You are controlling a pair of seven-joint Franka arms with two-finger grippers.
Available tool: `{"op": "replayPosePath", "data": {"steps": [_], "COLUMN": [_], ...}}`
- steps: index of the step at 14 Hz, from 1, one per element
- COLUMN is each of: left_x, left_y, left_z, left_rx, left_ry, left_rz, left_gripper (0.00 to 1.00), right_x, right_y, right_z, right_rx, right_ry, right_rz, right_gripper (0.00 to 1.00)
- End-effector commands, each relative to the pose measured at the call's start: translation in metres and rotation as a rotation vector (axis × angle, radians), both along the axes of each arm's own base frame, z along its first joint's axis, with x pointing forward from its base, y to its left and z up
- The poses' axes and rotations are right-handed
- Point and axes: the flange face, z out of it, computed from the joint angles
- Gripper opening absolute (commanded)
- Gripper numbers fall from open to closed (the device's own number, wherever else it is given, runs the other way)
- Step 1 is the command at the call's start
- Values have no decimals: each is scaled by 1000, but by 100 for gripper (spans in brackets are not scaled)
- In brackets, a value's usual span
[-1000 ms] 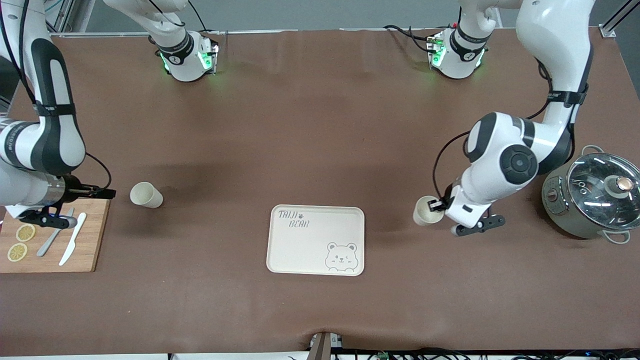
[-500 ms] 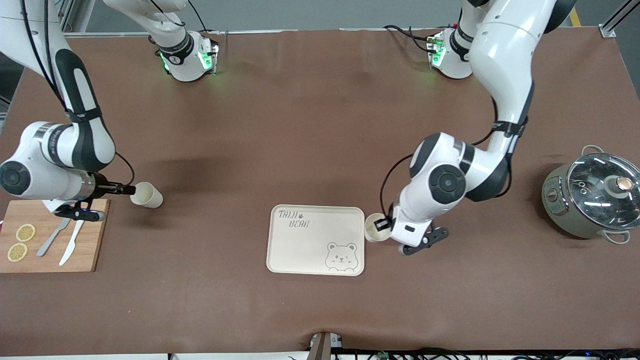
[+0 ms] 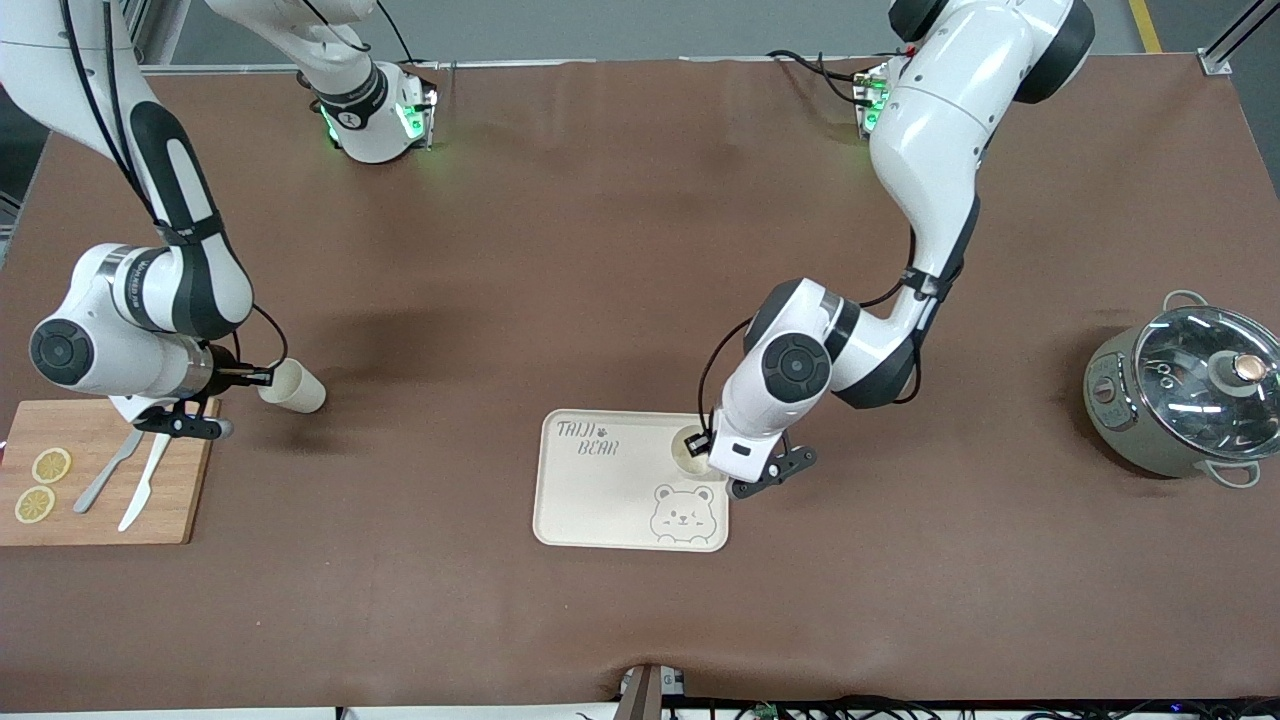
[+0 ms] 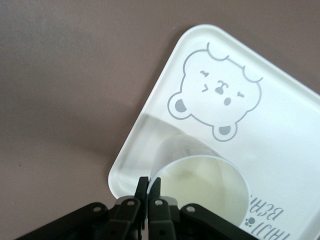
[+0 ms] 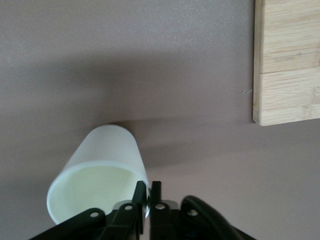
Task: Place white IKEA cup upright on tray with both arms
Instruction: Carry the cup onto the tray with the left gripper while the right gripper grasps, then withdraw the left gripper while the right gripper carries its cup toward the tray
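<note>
The cream tray (image 3: pixel 600 500) printed "TAIJI BEAR" lies mid-table, nearer the front camera; it also shows in the left wrist view (image 4: pixel 280 125). My left gripper (image 3: pixel 700 443) is shut on the rim of a white cup (image 3: pixel 688 448) and holds it over the tray's end toward the left arm, above the bear face. In the left wrist view the gripper (image 4: pixel 149 182) pinches the cup's (image 4: pixel 200 185) wall. A second white cup (image 3: pixel 295 387) stands upright toward the right arm's end. My right gripper (image 3: pixel 262 377) pinches its rim; the right wrist view shows the gripper (image 5: pixel 148 189) and that cup (image 5: pixel 95 185).
A wooden cutting board (image 3: pixel 180 480) with two lemon slices (image 3: pixel 42 485), a knife (image 3: pixel 145 492) and a metal utensil lies at the right arm's end; its corner shows in the right wrist view (image 5: pixel 287 60). A pot with a glass lid (image 3: pixel 1190 390) stands at the left arm's end.
My left arm carried its cup from the table beside the tray to over the tray. My right gripper moved from over the cutting board to the standing cup and took hold of its rim.
</note>
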Motion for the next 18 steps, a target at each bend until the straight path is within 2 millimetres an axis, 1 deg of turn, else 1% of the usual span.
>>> {"op": "replayPosePath", "data": {"steps": [1,2,3,4,5,6,7,8,9,10,11,12,14,15,16,17,18], "left_x": [4,4,6,10,14,17,24,32,38,39,41,44,47,50,54,58,61], "left_y": [-4,-4,-2,3,7,12,23,37,57,69,85,103,132,153,178,202,231], "left_z": [1,3,8,16,30,45,64,82,98,112,123,132,149,160,167,180,194], "left_rx": [-11,-13,-13,-16,-20,-25,-34,-37,-22,1,30,67,110,130,143,149,154], "left_ry": [-6,-8,-15,-27,-43,-58,-82,-108,-123,-114,-112,-109,-94,-89,-80,-84,-93], "left_rz": [11,11,12,15,17,19,32,44,43,29,3,-40,-113,-142,-171,-213,-247], "left_gripper": [0,15,42,84,100,100,100,100,100,100,100,100,100,100,100,100,100], "right_x": [-1,3,8,16,24,32,37,41,43,42,42,43,45,45,46,48,47], "right_y": [7,14,20,28,39,56,73,94,120,147,169,186,217,236,253,267,283], "right_z": [9,16,25,37,52,69,83,93,98,102,105,109,118,122,123,125,127], "right_rx": [8,10,10,13,13,14,27,57,83,79,60,52,149,193,198,188,185], "right_ry": [-11,-13,-4,5,19,35,51,62,67,68,65,61,89,105,90,55,40], "right_rz": [-2,8,7,-10,-22,-44,-78,-122,-170,-215,-270,-333,-479,-546,-599,-657,-686], "right_gripper": [0,0,0,0,0,0,0,0,0,0,0,0,0,0,0,0,0]}}
